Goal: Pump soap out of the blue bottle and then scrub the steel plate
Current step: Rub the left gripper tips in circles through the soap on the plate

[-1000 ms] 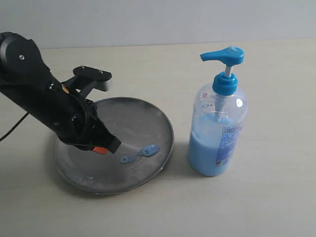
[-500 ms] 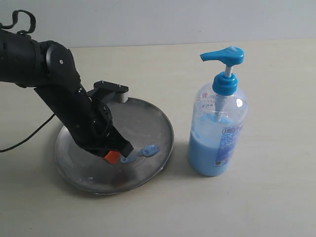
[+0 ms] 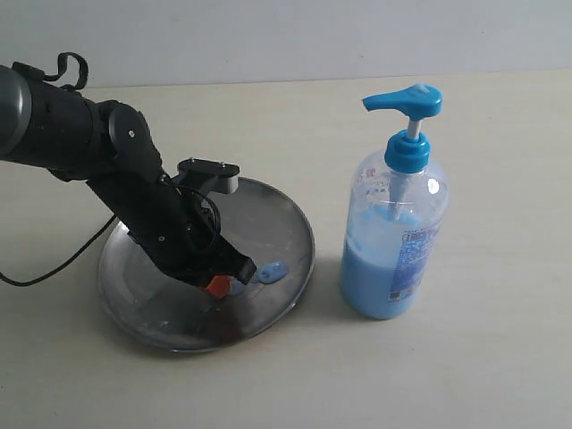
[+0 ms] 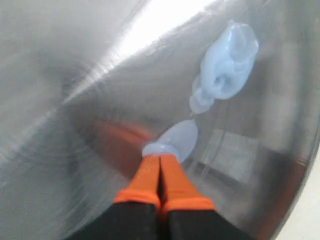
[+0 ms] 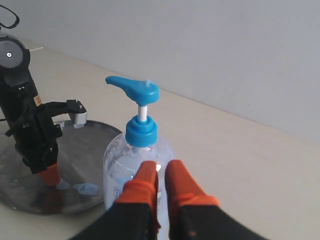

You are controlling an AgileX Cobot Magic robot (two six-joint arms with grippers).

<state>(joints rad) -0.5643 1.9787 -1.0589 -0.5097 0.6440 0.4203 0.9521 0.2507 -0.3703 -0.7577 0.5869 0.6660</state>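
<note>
While the left fingers (image 4: pixel 147 175), pressed together, dip their tips in soap (image 4: pixel 176 141) on the steel plate (image 3: pixel 286 223), right fingers (image 5: pixel 142 182) hover nearly closed, empty, by the blue bottle (image 3: pixel 393 250)

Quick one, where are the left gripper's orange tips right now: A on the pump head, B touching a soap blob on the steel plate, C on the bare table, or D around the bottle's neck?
B: the left gripper, jaws shut, touches a soap blob on the steel plate.
</note>
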